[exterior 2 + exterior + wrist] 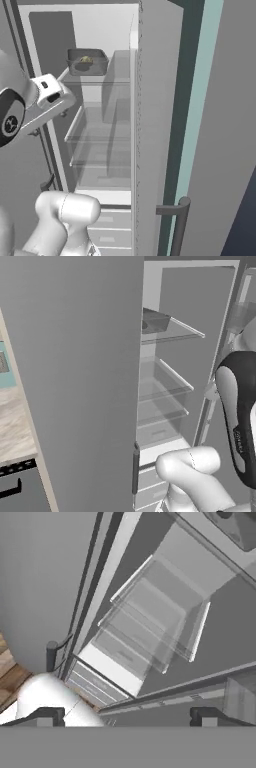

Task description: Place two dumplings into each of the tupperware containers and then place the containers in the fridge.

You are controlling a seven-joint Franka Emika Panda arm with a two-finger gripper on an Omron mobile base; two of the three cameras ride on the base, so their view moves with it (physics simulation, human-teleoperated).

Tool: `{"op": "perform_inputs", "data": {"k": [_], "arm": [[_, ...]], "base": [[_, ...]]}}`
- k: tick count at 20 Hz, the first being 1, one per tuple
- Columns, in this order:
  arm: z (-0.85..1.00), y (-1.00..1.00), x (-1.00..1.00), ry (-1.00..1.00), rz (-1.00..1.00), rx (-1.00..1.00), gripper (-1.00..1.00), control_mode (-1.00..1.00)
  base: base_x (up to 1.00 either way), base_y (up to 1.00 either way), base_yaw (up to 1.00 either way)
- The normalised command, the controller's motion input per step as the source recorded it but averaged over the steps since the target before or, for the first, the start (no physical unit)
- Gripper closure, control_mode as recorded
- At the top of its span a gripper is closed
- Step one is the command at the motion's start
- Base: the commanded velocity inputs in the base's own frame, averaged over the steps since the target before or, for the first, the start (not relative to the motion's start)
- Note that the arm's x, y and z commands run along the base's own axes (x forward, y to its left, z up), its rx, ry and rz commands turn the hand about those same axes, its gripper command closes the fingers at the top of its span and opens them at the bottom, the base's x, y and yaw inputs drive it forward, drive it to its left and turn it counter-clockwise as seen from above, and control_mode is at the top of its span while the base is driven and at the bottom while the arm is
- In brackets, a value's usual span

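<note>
The fridge (pixel 165 391) stands open, its big grey door (pixel 75 381) swung out on the left. One tupperware container (pixel 87 62) rests on the top glass shelf, with a tan-olive dumpling (pixel 86 59) showing inside it. The same container (pixel 152 321) sits at the shelf's left end in the left base view and in the upper right corner (pixel 235 527) of the hand view. My gripper (pixel 127 717) is open and holds nothing. It hangs outside the fridge and looks at the lower glass shelves (pixel 145 627), well away from the container.
Drawers (pixel 110 225) fill the fridge's bottom. A door handle (pixel 175 220) juts out at the lower right. A second handle (pixel 135 468) sits on the left door's edge. A pale marble-like counter (pixel 15 426) and a dark stove front (pixel 15 488) lie left of the fridge.
</note>
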Motion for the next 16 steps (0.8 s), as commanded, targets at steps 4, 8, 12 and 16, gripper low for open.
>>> {"op": "perform_inputs", "data": {"k": [4, 8, 12, 16], "arm": [[-0.01, 0.00, -0.87, 0.13, -0.57, 0.31, -1.00, -1.00], [-0.01, 0.05, -0.54, 0.15, -0.42, 0.25, -1.00, -1.00], [0.00, -0.04, -0.13, 0.26, -0.26, 0.24, -1.00, -1.00], [-0.47, 0.33, 0.00, 0.18, -0.26, 0.03, -1.00, -1.00]], "base": [[0.00, 0.00, 0.00], [0.00, 0.00, 0.00], [0.00, 0.00, 0.00], [0.00, 0.00, 0.00]]}}
